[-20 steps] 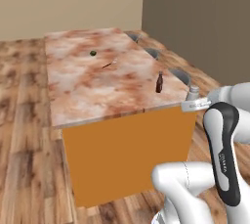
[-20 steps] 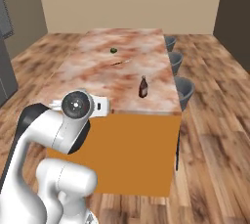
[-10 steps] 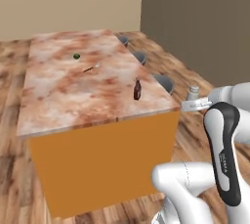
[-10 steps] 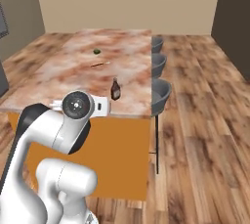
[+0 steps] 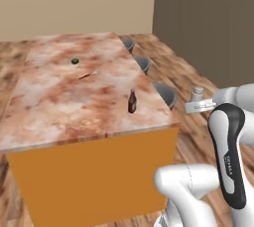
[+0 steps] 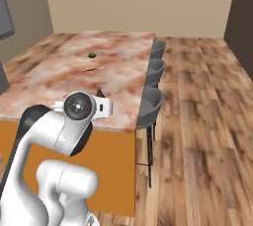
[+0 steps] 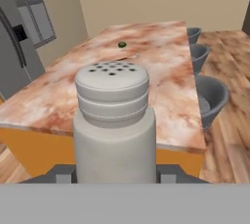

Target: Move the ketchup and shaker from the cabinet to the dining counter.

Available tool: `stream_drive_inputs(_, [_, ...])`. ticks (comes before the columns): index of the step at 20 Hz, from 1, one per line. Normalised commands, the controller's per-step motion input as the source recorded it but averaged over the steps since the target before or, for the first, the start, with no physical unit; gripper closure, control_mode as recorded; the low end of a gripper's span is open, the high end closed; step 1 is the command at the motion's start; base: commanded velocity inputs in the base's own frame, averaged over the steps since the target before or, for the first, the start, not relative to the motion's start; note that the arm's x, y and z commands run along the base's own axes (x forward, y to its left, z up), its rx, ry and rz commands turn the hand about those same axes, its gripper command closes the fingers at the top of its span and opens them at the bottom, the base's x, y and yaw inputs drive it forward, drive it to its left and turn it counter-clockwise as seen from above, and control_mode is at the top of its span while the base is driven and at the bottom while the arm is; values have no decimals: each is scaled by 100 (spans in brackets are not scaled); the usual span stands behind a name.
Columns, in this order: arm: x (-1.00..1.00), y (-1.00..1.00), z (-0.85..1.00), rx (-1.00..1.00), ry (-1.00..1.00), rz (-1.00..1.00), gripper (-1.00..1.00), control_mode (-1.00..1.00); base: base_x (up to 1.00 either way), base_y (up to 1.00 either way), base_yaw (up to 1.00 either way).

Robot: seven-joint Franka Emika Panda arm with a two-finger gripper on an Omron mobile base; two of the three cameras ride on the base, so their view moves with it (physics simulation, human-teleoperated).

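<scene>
Marble-topped and long, the dining tabletop (image 5: 59,97) already carries the ketchup (image 5: 132,101), standing upright near its near right corner, while the light-grey shaker (image 7: 114,120) rides upright in the tool (image 7: 114,175), off the tabletop's near right corner and not yet over the slab. A likely mishap from here is the shaker being let go short of the edge and dropping to the wood floor (image 6: 197,121), or the arm's swing knocking the ketchup over as it reaches in beside it. Partly closed, the tool's jaws press on either side of the shaker's lower body and hold nothing else.
</scene>
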Motion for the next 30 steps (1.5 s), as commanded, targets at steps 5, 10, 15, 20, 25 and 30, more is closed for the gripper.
stream_drive_inputs(5, [0, 0, 0, 0, 0, 0, 100, 100, 62, -44, 19])
stream_drive_inputs(10, [0, 0, 0, 0, 0, 0, 100, 100, 58, -46, 16])
stream_drive_inputs(15, [0, 0, 0, 0, 0, 0, 100, 100, 50, -39, 13])
stream_drive_inputs(20, [0, 0, 0, 0, 0, 0, 100, 100, 49, -24, 7])
stream_drive_inputs(25, [0, 0, 0, 0, 0, 0, 100, 100, 47, -17, 6])
stream_drive_inputs(30, [0, 0, 0, 0, 0, 0, 100, 100, 23, -6, 5])
